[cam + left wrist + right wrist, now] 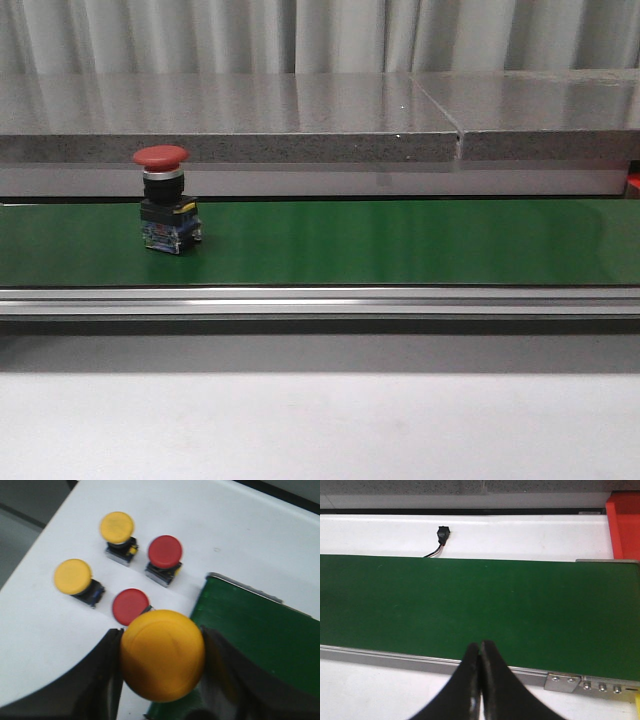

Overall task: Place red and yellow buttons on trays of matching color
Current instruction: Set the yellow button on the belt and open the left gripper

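Conveyor belt, green, is seen running across the front view, with one red mushroom button standing upright on it toward the left end; neither gripper is seen in that view.

Left gripper: a yellow mushroom button is held between the fingers, its cap filling the gap. Beyond the fingertips, on the white table, four more buttons are seen: two yellow and two red, the nearest red one partly hidden behind the held cap. A corner of the belt lies just beside the held button.

Right gripper: fingers pressed together, nothing between them, poised over the belt's near rail. A red tray is noted beyond the belt, well apart from the fingertips.
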### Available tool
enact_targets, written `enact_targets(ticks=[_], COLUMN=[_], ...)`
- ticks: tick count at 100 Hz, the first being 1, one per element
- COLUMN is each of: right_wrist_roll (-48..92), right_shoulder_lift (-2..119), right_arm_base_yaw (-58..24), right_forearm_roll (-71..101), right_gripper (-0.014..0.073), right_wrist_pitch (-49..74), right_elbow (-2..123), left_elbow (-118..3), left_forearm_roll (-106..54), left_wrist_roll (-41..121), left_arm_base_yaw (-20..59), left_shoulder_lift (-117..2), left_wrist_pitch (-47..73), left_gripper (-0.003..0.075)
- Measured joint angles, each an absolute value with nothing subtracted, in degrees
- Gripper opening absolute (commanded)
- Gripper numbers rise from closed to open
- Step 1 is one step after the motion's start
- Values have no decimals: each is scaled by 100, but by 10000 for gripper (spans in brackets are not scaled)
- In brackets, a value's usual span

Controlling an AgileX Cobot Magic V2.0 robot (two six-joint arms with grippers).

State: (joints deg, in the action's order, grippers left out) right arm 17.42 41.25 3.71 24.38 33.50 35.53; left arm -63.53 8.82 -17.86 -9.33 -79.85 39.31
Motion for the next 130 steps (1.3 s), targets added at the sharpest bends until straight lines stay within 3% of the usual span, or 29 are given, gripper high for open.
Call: enact_targets(ticks=[24,55,62,68,84,92,130], right_wrist_roll=[1742,1742,1742,1742,1742,1742,1742], right_shoulder_lift=[4125,4125,4125,4125,4125,4125,4125], right_arm_base_yaw=[371,371,371,371,371,371,371], right_forearm_roll=[2438,2438,2438,2438,2438,2438,2438], right_gripper=[-67,-67,-67,-67,-67,-67,-67], right_wrist_pitch=[3350,3350,3350,3350,3350,3350,3350], right_elbow=[3553,3553,3553,3553,3553,3553,3553], left_elbow=[-6353,-6353,-6353,-6353,-6353,-6353,-6353], left_forearm_roll=[872,565,555,543,535,521,521], left_wrist_roll=[-1776,-1776,-1776,-1776,-1640,-1586,-1355], left_arm_base_yaw=[-217,-9,-9,-9,2,2,2], left_shoulder_lift=[-8334,-8768,-8768,-8768,-8768,-8768,-8713], left_wrist_pitch=[3931,3934,3945,3945,3991,4018,4029], left_gripper=[-19,-11,36,121,480,596,622])
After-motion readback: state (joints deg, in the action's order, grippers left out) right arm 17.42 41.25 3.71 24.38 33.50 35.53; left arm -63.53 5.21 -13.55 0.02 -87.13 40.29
